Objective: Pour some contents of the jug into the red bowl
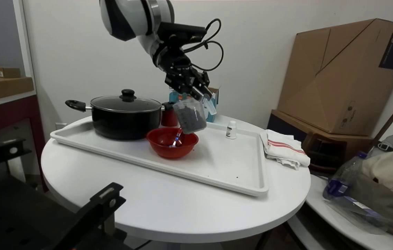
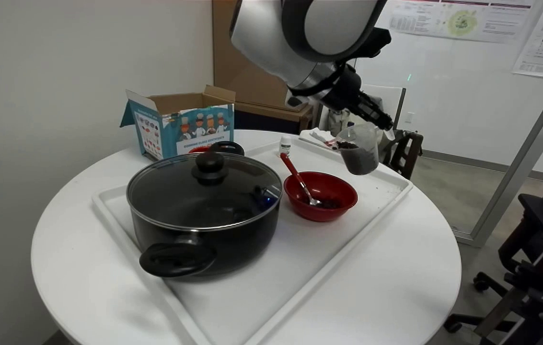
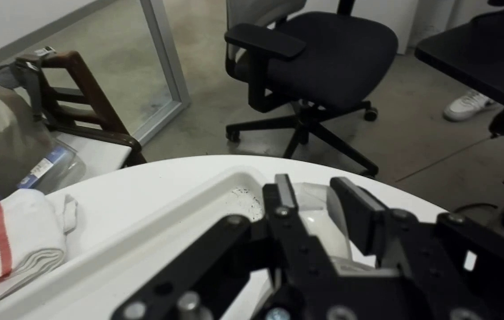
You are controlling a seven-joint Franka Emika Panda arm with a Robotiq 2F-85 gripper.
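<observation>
The translucent jug (image 1: pixel 190 116) holds dark grains and hangs tilted in the air, its mouth toward the bowl side; it also shows in an exterior view (image 2: pixel 361 155). My gripper (image 1: pixel 205 94) is shut on the jug's handle; in the wrist view the handle (image 3: pixel 327 226) lies between the fingers (image 3: pixel 312 189). The red bowl (image 1: pixel 172 152) stands on the tray below and beside the jug, and shows in an exterior view (image 2: pixel 300 206) with dark contents (image 2: pixel 329 203) at its bottom. A red-handled spoon (image 2: pixel 294 170) leans in the bowl. The jug's body is mostly hidden in the wrist view.
A black lidded pot (image 2: pixel 204 239) stands on the white tray (image 1: pixel 217 177) close to the bowl. A small white bottle (image 1: pixel 231 130) is on the tray. A folded towel (image 1: pixel 284 147) and an open cardboard box (image 2: pixel 194 127) are on the table. Dark specks lie near a tray corner (image 3: pixel 247 202).
</observation>
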